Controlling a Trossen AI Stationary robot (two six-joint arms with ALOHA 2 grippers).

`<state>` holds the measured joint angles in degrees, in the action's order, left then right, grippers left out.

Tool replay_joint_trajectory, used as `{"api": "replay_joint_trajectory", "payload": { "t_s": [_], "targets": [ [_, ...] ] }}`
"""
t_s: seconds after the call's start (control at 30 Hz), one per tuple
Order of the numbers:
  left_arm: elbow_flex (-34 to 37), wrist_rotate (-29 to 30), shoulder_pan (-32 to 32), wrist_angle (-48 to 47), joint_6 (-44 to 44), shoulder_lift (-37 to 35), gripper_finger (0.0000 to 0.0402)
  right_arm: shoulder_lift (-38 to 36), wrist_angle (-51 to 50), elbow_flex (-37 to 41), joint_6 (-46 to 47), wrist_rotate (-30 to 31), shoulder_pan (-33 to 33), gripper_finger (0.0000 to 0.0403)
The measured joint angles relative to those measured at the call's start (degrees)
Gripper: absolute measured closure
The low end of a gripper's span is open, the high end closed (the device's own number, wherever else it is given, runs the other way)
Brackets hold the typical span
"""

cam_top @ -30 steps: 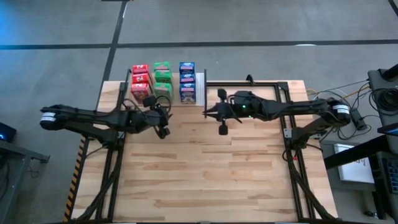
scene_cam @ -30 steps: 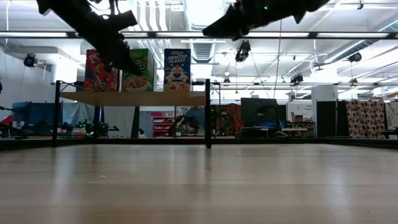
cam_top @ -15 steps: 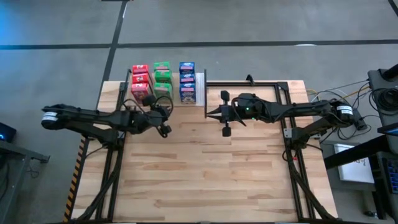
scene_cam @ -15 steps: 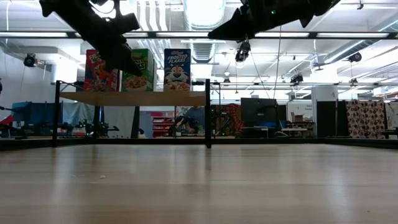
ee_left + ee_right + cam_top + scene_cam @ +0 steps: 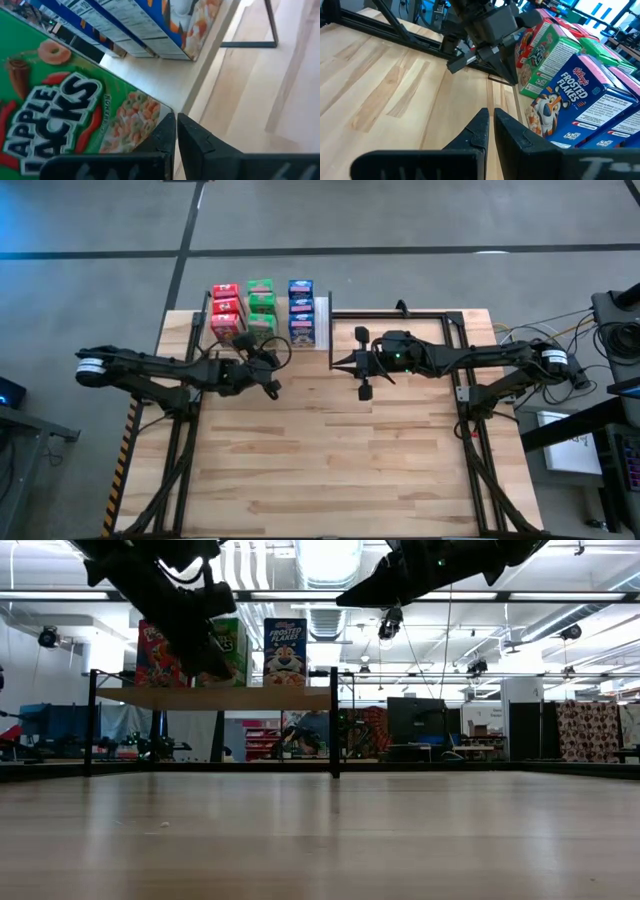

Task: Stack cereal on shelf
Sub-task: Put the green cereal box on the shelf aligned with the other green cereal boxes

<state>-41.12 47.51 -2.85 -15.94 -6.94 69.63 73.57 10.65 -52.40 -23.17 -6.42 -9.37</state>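
Observation:
The cereal stands in three rows on the shelf at the table's far edge: red boxes, green boxes and blue boxes. My left gripper is shut and sits in front of the nearest green box, its fingertips by that box's lower front corner. My right gripper hangs shut and empty over the table to the right of the shelf's white end strip, pointing toward the boxes. My left gripper's shut fingertips come slanting from the table's near left side at the lower front corner of the nearest green box. I cannot tell whether they touch it. The box stands upright on the shelf.
Black metal uprights carry the shelf board above the tabletop. A black frame rail runs along the far right edge. The wide wooden tabletop stretches toward the near edge. The room beyond shows in the low view.
My left gripper has closed its fingers. It has moved a little toward the table's right edge and down, and now sits in front of the green boxes.

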Motion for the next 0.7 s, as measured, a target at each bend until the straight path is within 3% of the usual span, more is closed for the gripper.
{"api": "replay_joint_trajectory", "payload": {
  "t_s": [0.7],
  "targets": [
    [-0.1,0.0,-2.7,4.1,0.0,0.6,0.0402,0.0,-0.1,0.0,0.0,0.2,0.0,0.0385]
  ]
}}
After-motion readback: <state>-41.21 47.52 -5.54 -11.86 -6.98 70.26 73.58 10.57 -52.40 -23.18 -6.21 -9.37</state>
